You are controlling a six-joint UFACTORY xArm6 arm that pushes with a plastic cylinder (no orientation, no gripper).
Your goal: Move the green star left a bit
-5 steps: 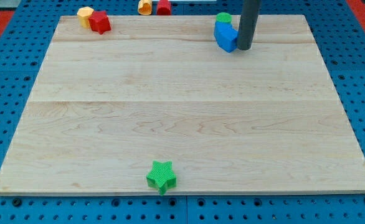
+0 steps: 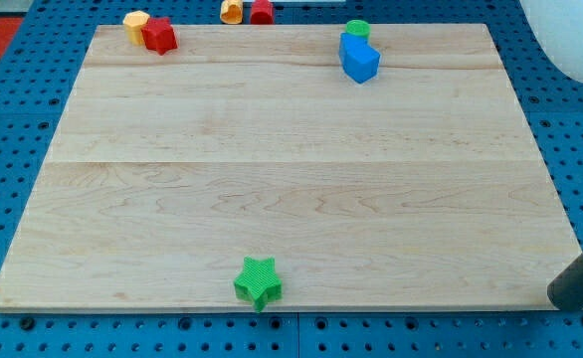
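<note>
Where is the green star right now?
The green star sits at the bottom edge of the wooden board, slightly left of centre, with no block near it. My tip is off the board's bottom-right corner, far to the star's right.

Pale wooden board [image 2: 301, 169] on a blue perforated base [image 2: 13, 149], 7 blocks lying on or at its edges.

Near the view's bottom edge, left of centre: green star [image 2: 258, 281], alone. At the view's top left corner: yellow block [image 2: 135, 22] touching a red block [image 2: 159, 36]. At the top edge, near centre: 1 orange-yellow block [image 2: 232, 11] just beside 1 red block [image 2: 262, 11], both partly cut off. Toward the top right: blue block [image 2: 358, 57] with a green round block [image 2: 357, 29] touching it on the far side.
</note>
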